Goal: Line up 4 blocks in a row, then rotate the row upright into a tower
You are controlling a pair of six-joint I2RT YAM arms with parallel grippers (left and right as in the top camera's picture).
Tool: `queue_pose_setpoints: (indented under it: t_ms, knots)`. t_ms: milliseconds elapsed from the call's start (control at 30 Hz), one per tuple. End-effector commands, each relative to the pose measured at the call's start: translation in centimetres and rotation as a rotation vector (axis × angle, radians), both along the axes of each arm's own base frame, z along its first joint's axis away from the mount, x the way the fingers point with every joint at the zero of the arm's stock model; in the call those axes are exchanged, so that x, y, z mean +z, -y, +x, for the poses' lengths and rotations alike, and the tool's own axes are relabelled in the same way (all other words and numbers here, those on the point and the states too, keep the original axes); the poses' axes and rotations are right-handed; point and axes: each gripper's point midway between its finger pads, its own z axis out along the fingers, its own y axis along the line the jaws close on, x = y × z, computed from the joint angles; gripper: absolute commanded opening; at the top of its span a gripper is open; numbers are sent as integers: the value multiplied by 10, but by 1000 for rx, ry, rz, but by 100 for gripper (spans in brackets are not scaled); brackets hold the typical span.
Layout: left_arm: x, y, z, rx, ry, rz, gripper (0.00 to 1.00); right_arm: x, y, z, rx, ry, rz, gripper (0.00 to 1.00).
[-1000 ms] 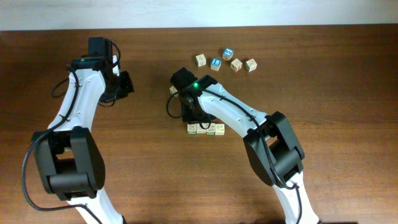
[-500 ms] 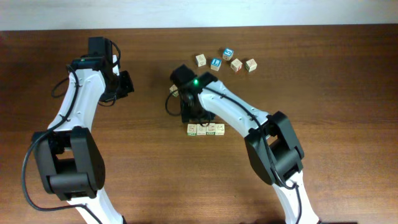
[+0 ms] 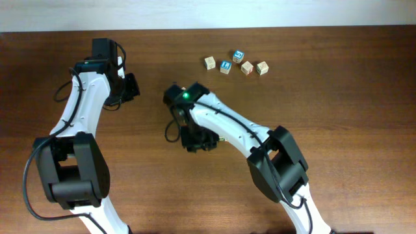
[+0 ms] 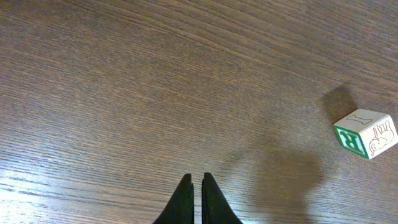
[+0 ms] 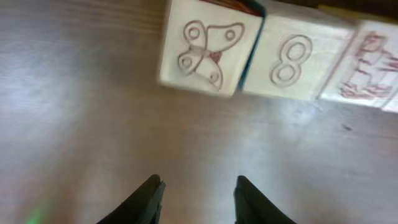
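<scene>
Three stand in a row: butterfly block, "8" block just beside it, third block beyond. Right gripper, jaws partly apart and empty, hovers near the butterfly block; an off-centre close could shove the neighbours. Left gripper: closed, well apart.

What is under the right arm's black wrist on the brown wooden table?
Overhead, the wrist hides everything beneath. Its camera shows three light-wood cubes ahead of the open right gripper: butterfly cube, 8 cube, red-drawing cube.

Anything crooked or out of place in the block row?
Yes. In the right wrist view, the butterfly block looks slightly twisted and stands forward of the 8 block beside it, breaking the line.
</scene>
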Motion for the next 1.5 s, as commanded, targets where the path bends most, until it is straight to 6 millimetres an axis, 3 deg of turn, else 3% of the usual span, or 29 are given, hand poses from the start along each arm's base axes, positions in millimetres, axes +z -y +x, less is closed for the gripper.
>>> queue_pose_setpoints:
  t_ms: [0,233,867,1000,1133,1467]
  knots:
    - [1,-1,1,-11,3,10,6,-19,10,-4,-45,-13,-25,36]
    - [1,-3,1,-8,2,23,6,-27,6,16,-37,84,-15,32]
    - [1,-3,1,-7,2,25,6,-27,7,28,-34,142,-23,27]
    - [1,-3,1,-7,2,25,6,-17,9,27,-31,148,-30,19]
    - [1,-3,1,-7,2,25,6,4,14,29,-39,281,-126,18]
    - [1,-3,1,-7,2,25,5,5,4,30,-15,322,-118,18]
